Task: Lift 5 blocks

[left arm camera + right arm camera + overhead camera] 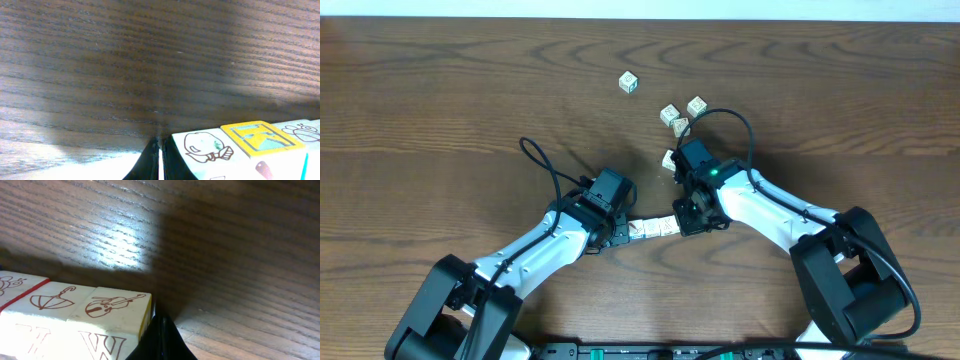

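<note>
Overhead, the left gripper point(623, 234) and the right gripper point(682, 222) pointed down at the table, each with its jaws closed on nothing. A short row of small cream-white printed cubes point(653, 230) lay between the two tips and met both. Whether the row rested on the wood or hung clear of it could not be told.

From the left wrist, the closed left gripper point(158, 162) had the row point(210, 147) just to its right, with a yellow-framed letter K and a bee drawing on top. From the right wrist, the closed right gripper point(160, 342) had the same row point(112, 311) just to its left, showing a violin, an umbrella and a letter W.

Beyond the right gripper's wrist lay five loose cubes point(680, 127), one close beside the wrist, three clustered farther off and one point(628, 82) apart. All stood on a dark brown wood-grain tabletop point(440, 120), with a pale strip point(640, 8) along its far edge.

Both white arms reached inward from black bases at the near edge, forming a shallow V. Black cables point(535, 160) looped above each wrist.
</note>
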You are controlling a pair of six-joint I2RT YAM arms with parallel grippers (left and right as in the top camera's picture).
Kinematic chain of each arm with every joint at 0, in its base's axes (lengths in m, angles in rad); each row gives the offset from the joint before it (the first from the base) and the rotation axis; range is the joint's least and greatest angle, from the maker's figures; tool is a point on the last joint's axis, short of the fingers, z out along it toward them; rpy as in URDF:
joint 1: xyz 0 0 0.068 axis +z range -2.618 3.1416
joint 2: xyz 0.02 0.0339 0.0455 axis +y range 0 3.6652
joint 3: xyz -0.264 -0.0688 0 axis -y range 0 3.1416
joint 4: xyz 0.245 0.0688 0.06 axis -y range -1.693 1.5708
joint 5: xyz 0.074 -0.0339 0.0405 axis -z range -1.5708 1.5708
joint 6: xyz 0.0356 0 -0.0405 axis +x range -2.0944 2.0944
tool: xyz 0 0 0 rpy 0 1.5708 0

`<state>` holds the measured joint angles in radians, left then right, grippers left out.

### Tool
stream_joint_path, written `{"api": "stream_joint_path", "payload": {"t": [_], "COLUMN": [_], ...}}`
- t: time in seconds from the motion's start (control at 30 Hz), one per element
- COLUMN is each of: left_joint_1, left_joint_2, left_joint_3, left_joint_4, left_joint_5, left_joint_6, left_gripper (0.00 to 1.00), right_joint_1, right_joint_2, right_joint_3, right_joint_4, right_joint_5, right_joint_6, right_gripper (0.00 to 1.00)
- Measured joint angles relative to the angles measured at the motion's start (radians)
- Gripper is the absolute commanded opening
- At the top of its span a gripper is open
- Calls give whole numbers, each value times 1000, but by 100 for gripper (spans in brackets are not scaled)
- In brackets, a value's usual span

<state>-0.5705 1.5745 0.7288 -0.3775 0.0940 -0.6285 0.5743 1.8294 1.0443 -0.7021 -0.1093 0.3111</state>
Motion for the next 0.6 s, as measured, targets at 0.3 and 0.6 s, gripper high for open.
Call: {"api": "stream_joint_path", "payload": {"t": [0.3, 0.6], "left_joint_1": [-11, -19], "left_joint_2": [0, 0], "left_joint_3": [-6, -8], "left_joint_4": [32, 39], "left_joint_5": [-20, -31], "left_joint_6": [0, 2], "left_gripper": [7, 7], "right_joint_1": [4, 5], "right_joint_2": [-2, -2], "right_joint_3": [0, 0], "right_joint_4": [7, 8], "right_joint_5": [23, 35], "right_joint_6": [49, 53], "right_gripper": [1, 1]}}
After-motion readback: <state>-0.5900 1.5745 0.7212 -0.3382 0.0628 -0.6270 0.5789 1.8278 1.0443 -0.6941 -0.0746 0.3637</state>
